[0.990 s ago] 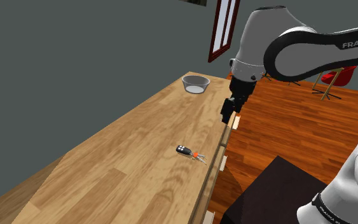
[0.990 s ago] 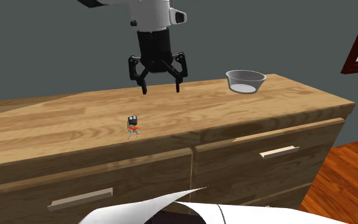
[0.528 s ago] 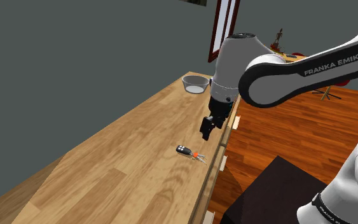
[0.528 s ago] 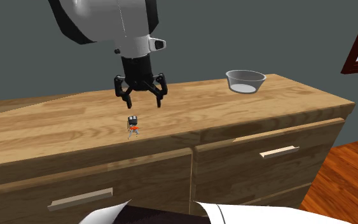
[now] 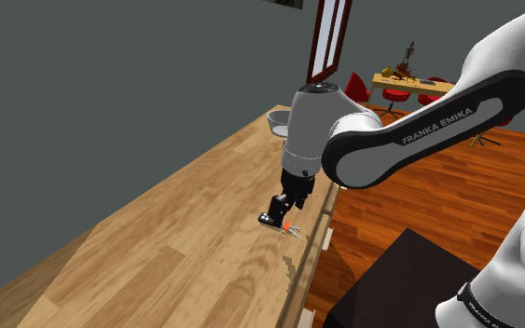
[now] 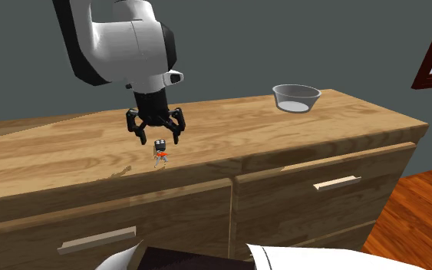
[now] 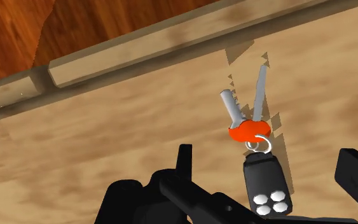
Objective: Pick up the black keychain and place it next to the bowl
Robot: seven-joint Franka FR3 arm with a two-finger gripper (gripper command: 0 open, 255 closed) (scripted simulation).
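Your hand (image 6: 158,138) has dropped over the last second from well above the counter (image 6: 68,157) to just over the black keychain (image 6: 160,151), travelling along the counter as it came down. It is open, fingers spread wide and clasping nothing. In the wrist view the black fob (image 7: 266,184) lies between them, touched by neither. The orange tag (image 7: 248,132) and two grey keys (image 7: 234,109) fan away from the hand toward the counter's front edge.

The keychain itself has not moved. It lies flat near that front edge. In the second exterior view it is at about 8 o'clock from the bowl (image 6: 296,97) and well apart from it.

The approach looks as good as done and the alignment fair, so the pick is the step in hand. I judge you need a little more descent before closing, since the fob is low and flat and the tips seem to hover just above it. Close on the fob body, not the ring or keys, which would likely slip. The carry toward 2 o'clock, to the bowl, is all ahead.
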